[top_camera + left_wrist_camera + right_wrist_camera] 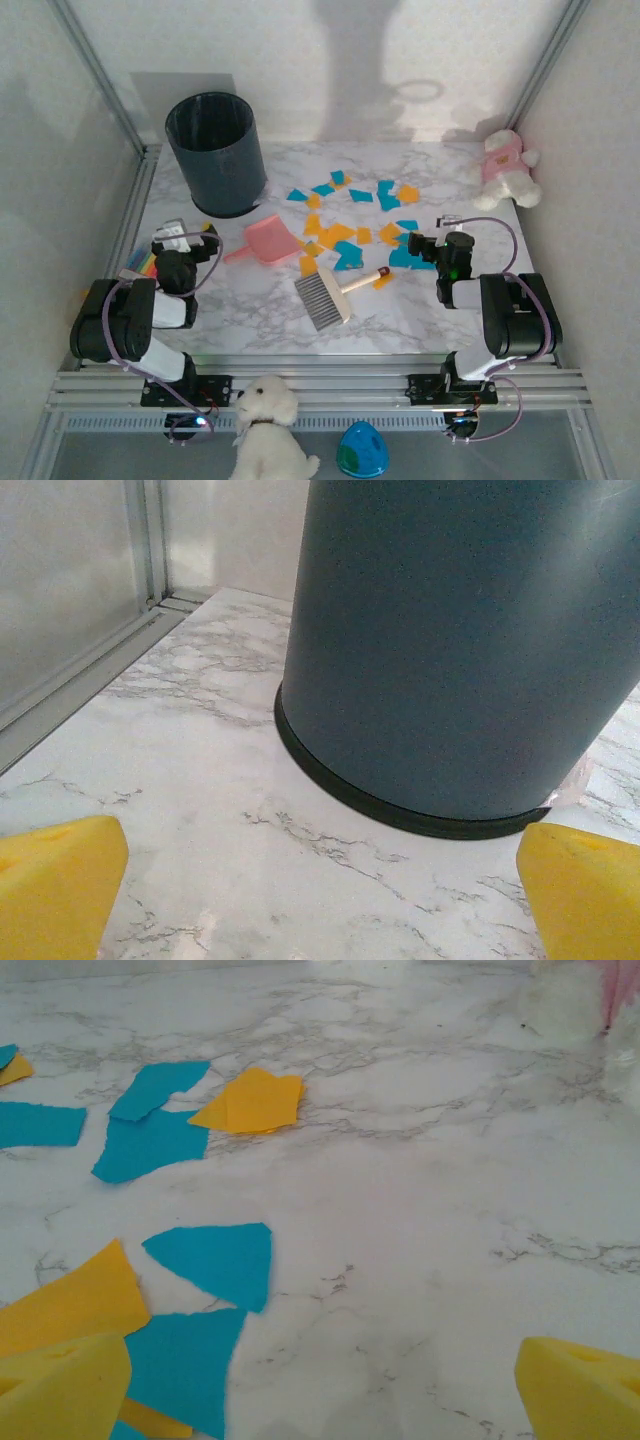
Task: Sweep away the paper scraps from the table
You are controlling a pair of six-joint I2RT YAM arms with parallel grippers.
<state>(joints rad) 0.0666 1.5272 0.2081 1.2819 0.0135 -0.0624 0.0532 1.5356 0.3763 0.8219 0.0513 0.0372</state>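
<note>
Right gripper [320, 1385] fingers spread wide, empty; left gripper [320, 895] same. Paper scraps [350, 215] scattered on table [250, 315] just beyond brush [322, 298], one touching its handle. Advice: grip brush handle mid-length, keep bristles flat.

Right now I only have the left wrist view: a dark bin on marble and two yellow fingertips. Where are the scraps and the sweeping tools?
Observer: The paper scraps, orange and blue mixed, lie spread to the right of the bin.
Operator: And the tools?
Observer: A pink dustpan lies between the bin and the scraps. A brush lies nearer the arms, its handle pointing right into the scraps.
Operator: Is the right claw holding anything?
Observer: No. The right claw is open and empty, at the right edge of the scraps.
</note>
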